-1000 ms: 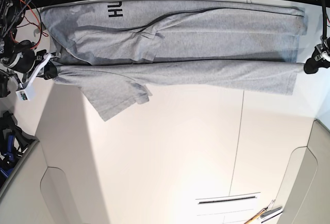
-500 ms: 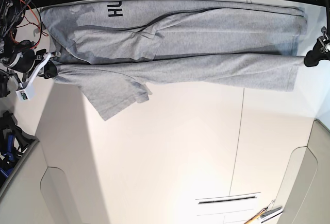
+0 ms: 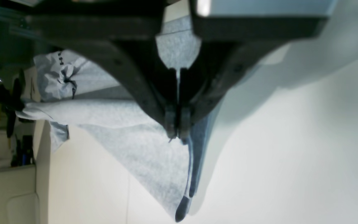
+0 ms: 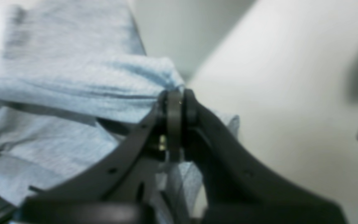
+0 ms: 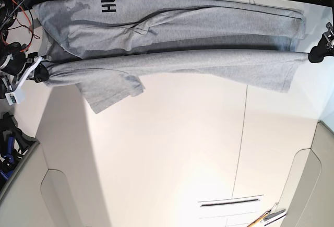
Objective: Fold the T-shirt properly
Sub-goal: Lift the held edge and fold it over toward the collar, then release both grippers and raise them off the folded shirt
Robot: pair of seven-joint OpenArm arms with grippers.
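Note:
The grey T-shirt (image 5: 172, 60) stretches across the far part of the white table (image 5: 172, 148), its near long edge lifted and pulled taut between both grippers. Black lettering (image 5: 108, 5) shows at the far left. A sleeve (image 5: 112, 88) hangs down toward me. At the base view's right, my left gripper (image 5: 314, 55) is shut on the T-shirt's corner; its wrist view shows the fingertips (image 3: 170, 122) pinched together on grey T-shirt cloth (image 3: 144, 152). On the left side, my right gripper (image 5: 40, 72) is shut on the other end, where the T-shirt fabric (image 4: 82, 90) bunches at the closed tips (image 4: 174, 107).
Cables and arm hardware (image 5: 13, 8) crowd the far left edge. A dark object (image 5: 10, 143) sits at the left below the table. Tools and a slotted panel (image 5: 250, 208) lie near the front right. Table seams (image 5: 240, 133) run front to back.
Both grippers have carried the T-shirt's near edge toward the far side and pulled it tighter. The folded layer and the hanging sleeve moved back with it; the whole T-shirt shifted slightly left.

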